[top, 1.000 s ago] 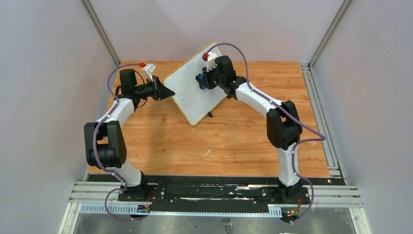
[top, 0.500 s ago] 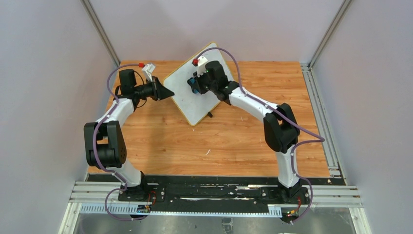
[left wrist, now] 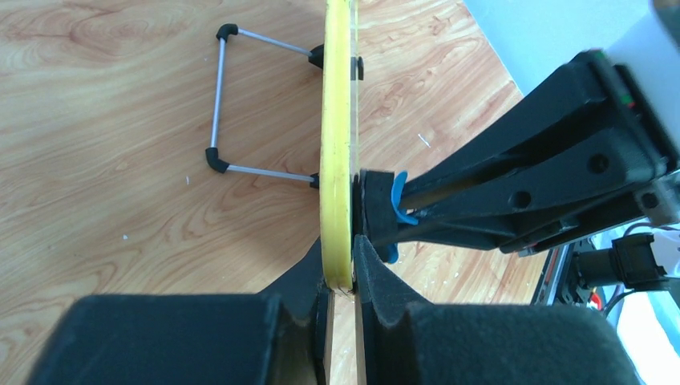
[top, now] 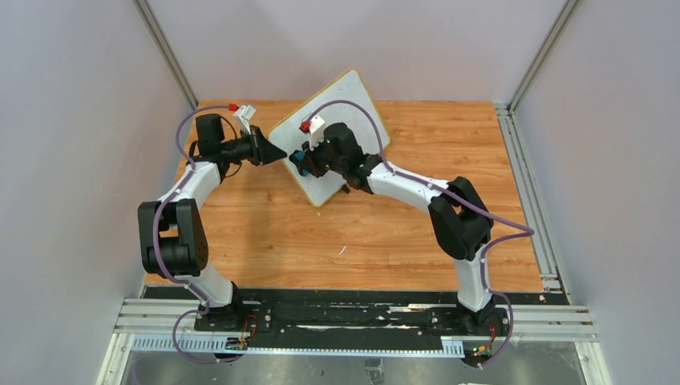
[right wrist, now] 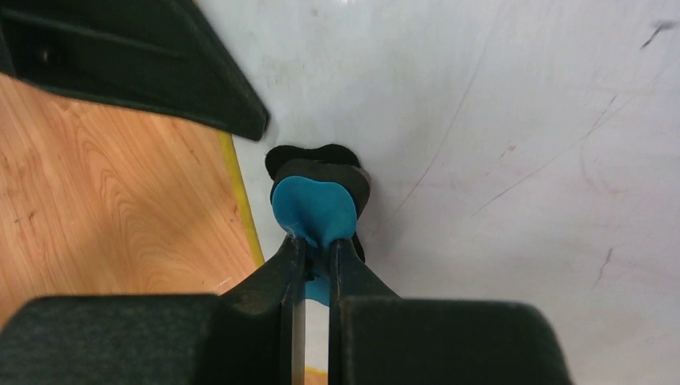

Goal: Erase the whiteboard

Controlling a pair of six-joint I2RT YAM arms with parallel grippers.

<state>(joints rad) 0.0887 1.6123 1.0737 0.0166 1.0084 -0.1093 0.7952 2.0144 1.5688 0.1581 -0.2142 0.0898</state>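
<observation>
The whiteboard (top: 353, 104) stands tilted at the back middle of the table, white with a yellow frame. My left gripper (top: 282, 154) is shut on its left edge; the left wrist view shows the yellow frame (left wrist: 337, 120) edge-on between my jaws (left wrist: 343, 277). My right gripper (top: 303, 160) is shut on the small blue eraser (right wrist: 313, 210) and presses its black pad against the board face (right wrist: 497, 120) close to the left edge. The eraser also shows in the left wrist view (left wrist: 398, 200). Only faint grey and red streaks show on the board.
The board's wire stand with black feet (left wrist: 218, 96) rests on the wooden table (top: 361, 233) behind the board. Grey walls close in the table at the left, back and right. A metal rail (top: 529, 184) runs along the right edge.
My right gripper has slid the eraser across the board from its middle down and left to near the left edge. The left gripper has held still on the board.
</observation>
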